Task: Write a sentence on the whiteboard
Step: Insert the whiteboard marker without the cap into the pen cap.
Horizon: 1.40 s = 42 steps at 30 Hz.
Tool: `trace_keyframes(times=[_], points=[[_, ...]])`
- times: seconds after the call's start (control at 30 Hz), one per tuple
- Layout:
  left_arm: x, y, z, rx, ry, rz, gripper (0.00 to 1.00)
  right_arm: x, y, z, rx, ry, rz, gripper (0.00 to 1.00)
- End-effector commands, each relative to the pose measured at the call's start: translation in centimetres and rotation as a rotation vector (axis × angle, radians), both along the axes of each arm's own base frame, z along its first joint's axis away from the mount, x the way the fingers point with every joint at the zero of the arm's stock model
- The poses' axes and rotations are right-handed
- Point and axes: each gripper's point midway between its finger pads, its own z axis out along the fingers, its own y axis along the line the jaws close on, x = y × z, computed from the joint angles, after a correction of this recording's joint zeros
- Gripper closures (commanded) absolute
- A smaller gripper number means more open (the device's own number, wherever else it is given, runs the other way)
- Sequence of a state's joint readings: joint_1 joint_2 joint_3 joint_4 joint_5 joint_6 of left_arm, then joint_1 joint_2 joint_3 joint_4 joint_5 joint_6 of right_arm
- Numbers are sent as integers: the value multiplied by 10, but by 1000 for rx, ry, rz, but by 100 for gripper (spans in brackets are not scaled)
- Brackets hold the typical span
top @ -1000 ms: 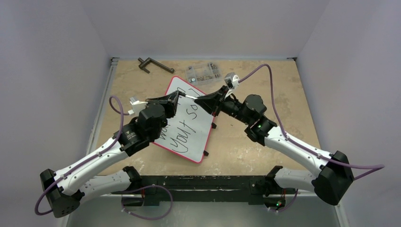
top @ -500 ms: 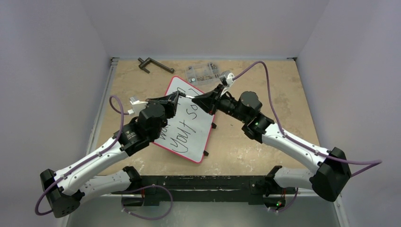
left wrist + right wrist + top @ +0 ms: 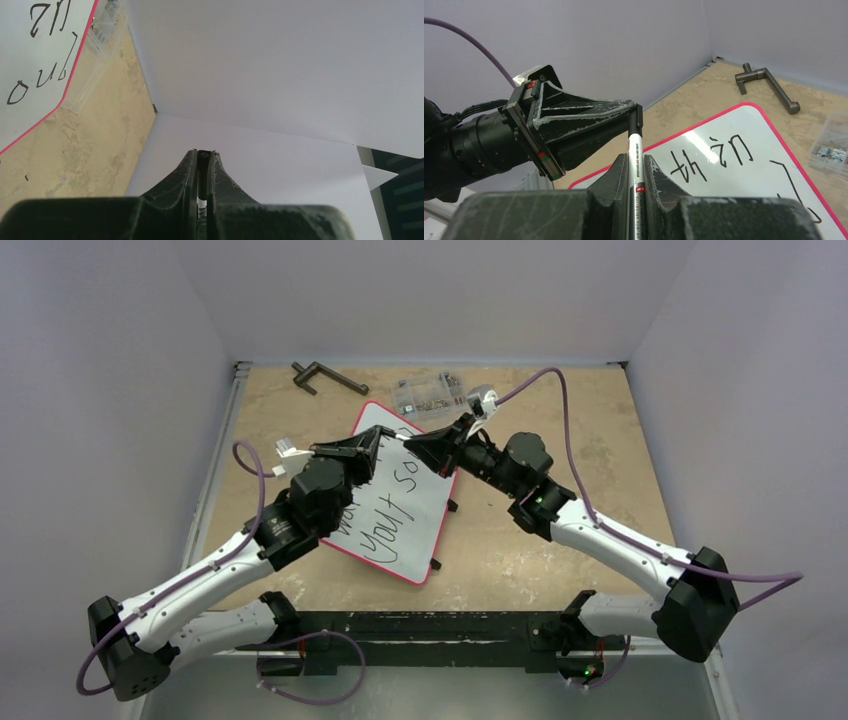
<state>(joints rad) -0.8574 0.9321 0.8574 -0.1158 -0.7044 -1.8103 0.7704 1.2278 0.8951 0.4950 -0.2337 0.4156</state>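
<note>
left end effector (image 3: pixel 377 440) pinched narrow on the black end of the marker (image 3: pixel 634 150). right end effector (image 3: pixel 413 444) clamped on its white barrel. the two meet tip to tip above the far corner of the whiteboard (image 3: pixel 410 530), which lies askew mid-bench (image 3: pixel 560 440). sentence (image 3: pixel 385 510) in two black lines, partly hidden by the left arm (image 3: pixel 200 580). clear parts box (image 3: pixel 432 393) sits just beyond the board.
</note>
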Motion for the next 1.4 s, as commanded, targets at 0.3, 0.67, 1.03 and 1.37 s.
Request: trace_keyframes(times=[0.3,0.67,1.03,1.37], points=[[-10,-31,59,-51,-356,-153,100,6,9,20,110,44,-4,100],[-17,-58,69,-4,-430,-274,100,14,17,34,148,93,-9,100],[-26,-66,74,-24,-497,-327,100,25,29,36,169,171,-5,100],[-31,-46,73,60,-478,-281,70,25,14,27,145,157,-69,100]])
